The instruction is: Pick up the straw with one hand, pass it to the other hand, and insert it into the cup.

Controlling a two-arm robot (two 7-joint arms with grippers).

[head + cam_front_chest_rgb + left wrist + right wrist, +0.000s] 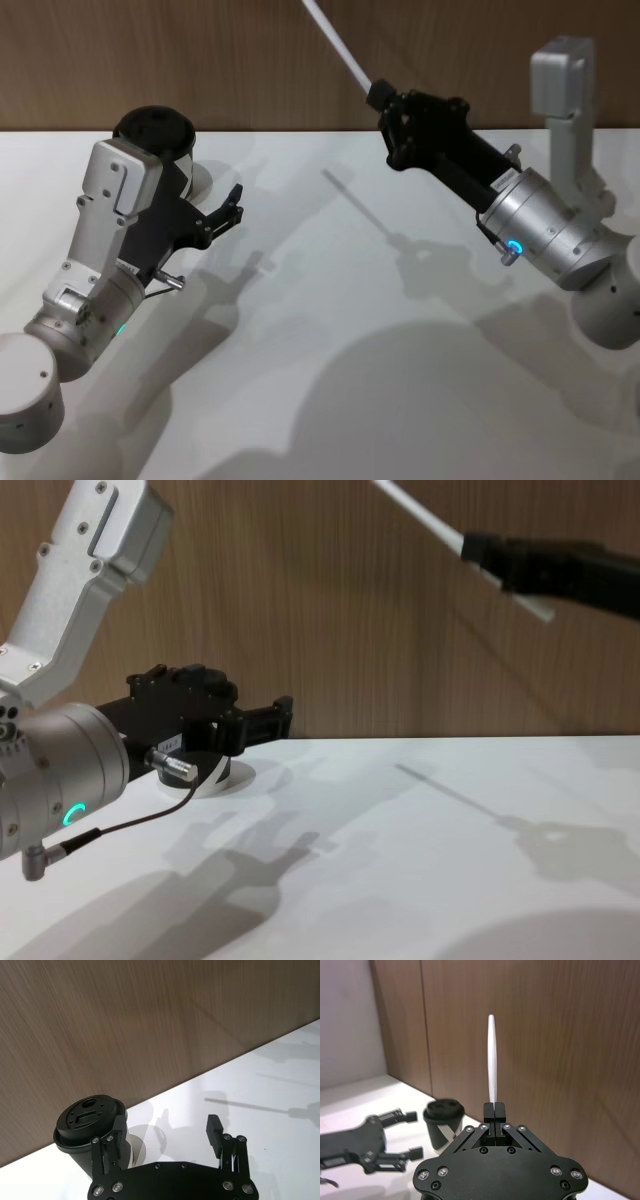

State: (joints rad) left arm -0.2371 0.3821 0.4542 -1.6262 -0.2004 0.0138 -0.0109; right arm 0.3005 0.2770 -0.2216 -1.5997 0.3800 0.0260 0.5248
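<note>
Wood-panel wall at the back, white table in front. On my head cam the right gripper is up high, well above the table on the right side. Its fingers are pressed fully together on the straw. Right wrist cam confirms: fingertips are closed w/ no gap, and the straw rises straight out from between them. The grip is near one end. On chest cam a short stub pokes out behind the right gripper, and the long part of the straw slants up toward the robot's left, out of frame. The left gripper sits low over the table on the left side, fingers spread wide and holding nothing. On left wrist cam the cup stands upright, lid on, just outside one finger of the left gripper, w/ bare table between the fingers. Straw and cup are well apart.
</note>
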